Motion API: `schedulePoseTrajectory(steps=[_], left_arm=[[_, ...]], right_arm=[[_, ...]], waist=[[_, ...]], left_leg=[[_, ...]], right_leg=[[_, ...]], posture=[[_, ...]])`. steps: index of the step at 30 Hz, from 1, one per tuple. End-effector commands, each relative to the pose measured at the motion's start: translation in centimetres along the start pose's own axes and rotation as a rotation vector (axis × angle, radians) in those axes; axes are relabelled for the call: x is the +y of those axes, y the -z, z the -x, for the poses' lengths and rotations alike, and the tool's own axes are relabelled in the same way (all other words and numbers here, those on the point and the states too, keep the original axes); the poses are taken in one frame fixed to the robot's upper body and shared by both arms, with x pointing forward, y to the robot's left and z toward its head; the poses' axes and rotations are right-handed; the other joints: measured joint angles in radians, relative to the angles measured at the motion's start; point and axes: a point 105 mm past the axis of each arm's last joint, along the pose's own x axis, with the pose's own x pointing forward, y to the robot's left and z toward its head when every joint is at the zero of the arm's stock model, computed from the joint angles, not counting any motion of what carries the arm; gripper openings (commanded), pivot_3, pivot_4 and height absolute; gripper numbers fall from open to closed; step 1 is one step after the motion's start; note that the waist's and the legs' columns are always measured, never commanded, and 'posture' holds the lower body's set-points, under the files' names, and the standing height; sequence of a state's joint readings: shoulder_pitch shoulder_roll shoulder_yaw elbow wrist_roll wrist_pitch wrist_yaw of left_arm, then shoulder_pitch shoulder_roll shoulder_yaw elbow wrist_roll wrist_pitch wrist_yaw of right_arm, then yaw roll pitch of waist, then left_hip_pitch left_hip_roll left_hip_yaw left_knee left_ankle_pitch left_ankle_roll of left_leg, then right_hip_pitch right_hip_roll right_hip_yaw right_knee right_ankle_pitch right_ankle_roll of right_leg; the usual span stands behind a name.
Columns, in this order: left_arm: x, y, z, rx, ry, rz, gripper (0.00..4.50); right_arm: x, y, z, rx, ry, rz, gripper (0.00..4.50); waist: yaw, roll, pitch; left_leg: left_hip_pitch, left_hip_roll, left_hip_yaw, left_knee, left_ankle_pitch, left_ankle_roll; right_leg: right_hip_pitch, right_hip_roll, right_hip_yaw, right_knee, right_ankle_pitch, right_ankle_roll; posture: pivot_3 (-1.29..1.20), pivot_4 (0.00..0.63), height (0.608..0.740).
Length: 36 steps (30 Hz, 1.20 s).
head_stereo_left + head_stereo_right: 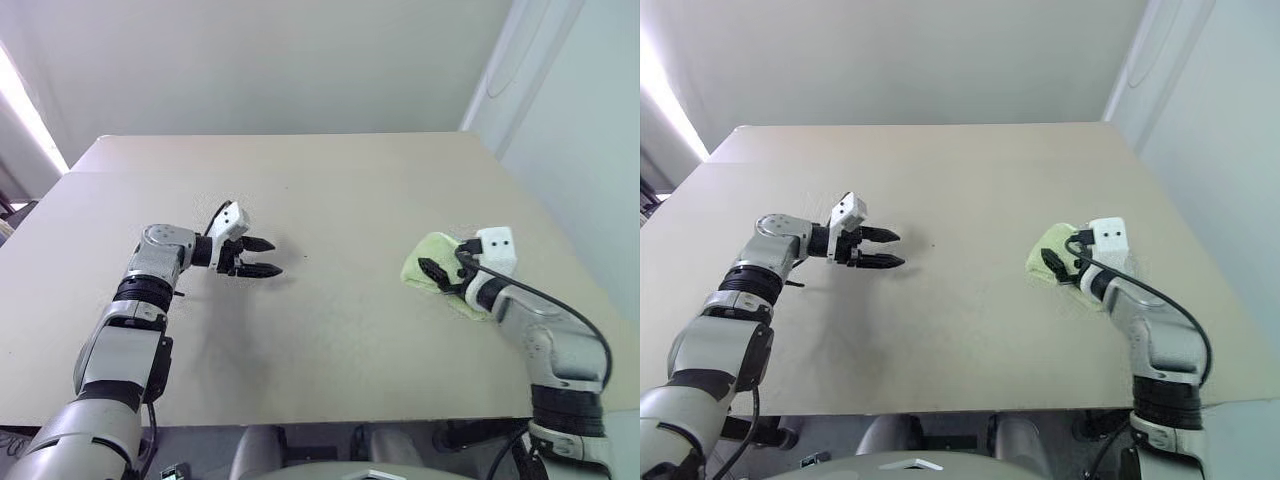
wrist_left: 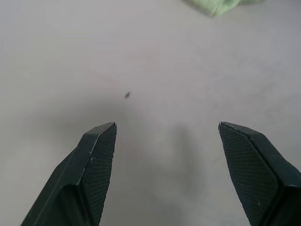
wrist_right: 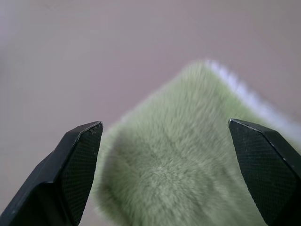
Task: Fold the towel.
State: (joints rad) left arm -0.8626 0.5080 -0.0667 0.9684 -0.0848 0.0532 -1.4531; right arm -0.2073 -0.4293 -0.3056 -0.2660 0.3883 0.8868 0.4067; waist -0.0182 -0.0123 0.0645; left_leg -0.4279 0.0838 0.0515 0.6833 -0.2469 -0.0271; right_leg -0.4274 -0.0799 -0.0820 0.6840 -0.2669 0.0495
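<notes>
Towel (image 1: 432,262) sits bunched on the table (image 1: 340,180), right under and just ahead of the right gripper (image 1: 432,272). That gripper hangs low over the cloth, pointing forward and a little down, its two black fingers (image 3: 77,165) spread wide. In the right wrist view the green terry pile lies between the two tips, with a paler hem running along the far edge beyond the one tip. Nothing is pinched; the cloth lies slack beneath the open jaws, and whether the tips actually touch the pile is hard to say.

Over on the other side, the left gripper (image 1: 262,256) hovers above bare tabletop, well apart from the towel, aimed across toward it. Its fingers (image 2: 96,160) are partly open, and they hold nothing at all. A small dark speck (image 2: 127,95) marks the table just beyond those tips, and past that, far ahead of the left gripper, a corner of the towel peeks in at the edge of its wrist view.
</notes>
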Motion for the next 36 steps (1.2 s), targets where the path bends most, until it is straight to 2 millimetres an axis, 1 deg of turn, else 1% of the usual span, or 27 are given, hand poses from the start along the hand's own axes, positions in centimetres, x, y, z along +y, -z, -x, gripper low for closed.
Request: schedulePoseTrajectory(steps=[1,3,4,6,8,10,13,16,19,23,25,27,29,30,32,36], left_arm=[[0.1,-2.8,0.9,-0.065,0.008,-0.052,3.66],[0.0,-2.9,1.0,-0.065,0.019,-0.058,3.66],[-0.2,-2.9,0.9,-0.062,0.027,-0.063,3.66],[-0.4,-2.9,0.8,-0.060,0.038,-0.067,3.66],[-0.5,-3.0,0.4,-0.062,0.042,-0.071,3.66],[-0.7,-2.9,0.1,-0.062,0.047,-0.075,3.66],[-0.9,-2.5,-0.2,-0.040,0.057,-0.096,3.66],[-1.1,-1.7,-0.4,0.020,0.061,-0.149,3.66],[-1.1,-2.1,-0.2,0.006,0.070,-0.145,3.66],[-0.6,-2.7,0.5,-0.009,0.048,-0.140,3.66],[-0.4,-3.0,0.9,-0.024,0.036,-0.131,3.66],[0.0,-3.6,1.3,-0.053,0.017,-0.114,3.66],[0.2,-3.9,1.7,-0.068,0.001,-0.105,3.66],[0.2,-4.0,1.8,-0.071,-0.002,-0.103,3.66],[0.2,-4.0,2.0,-0.086,-0.009,-0.096,3.66],[0.0,-3.5,2.6,-0.083,-0.019,-0.084,3.66]], right_arm=[[0.0,-1.7,1.6,-0.055,-0.040,0.003,4.46],[-0.7,-1.3,1.8,-0.039,-0.021,-0.003,4.46],[-1.0,-0.7,1.6,-0.016,-0.002,-0.004,4.46],[-1.3,1.0,1.0,0.050,0.023,0.003,4.46],[-1.4,3.4,0.5,0.145,0.039,0.031,4.46],[-1.3,5.4,0.0,0.205,0.050,0.054,4.46],[-1.6,6.6,-0.5,0.247,0.076,0.078,4.46],[-1.6,7.0,-0.5,0.268,0.077,0.150,4.46],[-0.2,5.3,0.0,0.203,-0.010,0.154,4.46],[0.9,0.8,1.7,0.028,-0.092,0.152,4.46],[1.8,-1.5,2.6,-0.065,-0.147,0.131,4.46],[3.2,-3.9,3.6,-0.172,-0.230,0.108,4.46],[4.8,-5.4,4.4,-0.248,-0.316,0.105,4.46],[5.6,-5.8,4.7,-0.269,-0.357,0.101,4.46],[6.6,-5.7,4.9,-0.273,-0.417,0.102,4.46],[7.4,-4.7,3.9,-0.224,-0.443,0.101,4.46]], waist=[[0.000,0.000,0.000],[0.001,0.000,0.000],[0.001,0.000,0.000],[-0.001,0.000,0.000],[0.000,0.000,0.000],[0.000,0.001,0.000],[-0.003,-0.001,-0.001],[-0.004,-0.002,-0.002],[0.000,-0.002,-0.002],[-0.001,-0.001,-0.001],[0.000,-0.001,-0.001],[0.000,-0.001,-0.001],[0.001,-0.001,-0.001],[0.002,-0.001,-0.001],[0.003,-0.001,-0.001],[0.002,-0.001,-0.001]], left_leg=[[0.000,0.000,0.000,0.000,0.000,0.000],[0.000,0.000,0.000,0.000,0.000,0.000],[0.000,0.000,0.000,0.000,0.000,0.000],[0.001,0.000,0.000,0.000,0.000,0.000],[0.001,0.000,0.000,0.000,0.000,0.000],[0.001,0.000,0.000,0.000,0.000,0.000],[0.001,0.000,0.000,0.000,0.000,0.000],[0.002,0.000,0.000,0.001,0.000,0.000],[0.003,0.000,0.000,0.001,0.000,0.000],[0.002,0.000,-0.001,0.000,0.000,0.000],[0.001,0.000,-0.001,0.000,0.000,0.000],[0.001,0.000,-0.001,0.000,0.000,0.000],[0.001,0.000,-0.001,0.000,0.000,0.000],[0.001,0.000,-0.001,0.000,0.000,0.000],[0.001,0.000,-0.001,0.000,0.000,0.000],[0.001,0.000,-0.001,0.000,0.000,0.000]], right_leg=[[0.000,0.000,0.000,0.000,-0.001,0.000],[0.000,0.000,0.000,0.000,-0.002,0.002],[0.000,0.000,0.000,0.000,-0.003,0.002],[0.000,0.000,0.000,0.000,-0.002,0.001],[0.001,0.000,0.000,0.000,-0.002,0.001],[0.001,0.000,0.000,0.000,-0.002,0.001],[0.001,0.000,0.000,0.000,-0.002,0.001],[0.002,0.000,0.000,0.000,-0.002,0.001],[0.003,0.000,0.000,0.000,-0.002,0.001],[0.001,0.000,0.000,0.000,-0.002,0.001],[0.001,0.000,0.000,0.000,-0.002,0.001],[0.000,0.000,0.000,0.000,-0.002,0.001],[0.000,0.001,0.000,0.000,-0.002,0.001],[0.000,0.001,0.000,0.000,-0.002,0.001],[0.001,0.001,0.000,0.000,-0.002,0.001],[0.001,0.000,0.000,-0.001,-0.002,0.001]], posture=[[0.00,0.000,0.683],[0.00,0.000,0.683],[0.00,0.000,0.683],[0.00,0.000,0.683],[0.00,0.000,0.683],[0.00,0.000,0.683],[0.00,0.000,0.683],[0.00,0.000,0.683],[0.00,0.000,0.683],[0.00,0.000,0.683],[0.00,0.000,0.683],[0.00,0.000,0.683],[0.00,0.000,0.683],[0.00,0.000,0.683],[0.00,0.000,0.683],[0.00,0.000,0.683]])
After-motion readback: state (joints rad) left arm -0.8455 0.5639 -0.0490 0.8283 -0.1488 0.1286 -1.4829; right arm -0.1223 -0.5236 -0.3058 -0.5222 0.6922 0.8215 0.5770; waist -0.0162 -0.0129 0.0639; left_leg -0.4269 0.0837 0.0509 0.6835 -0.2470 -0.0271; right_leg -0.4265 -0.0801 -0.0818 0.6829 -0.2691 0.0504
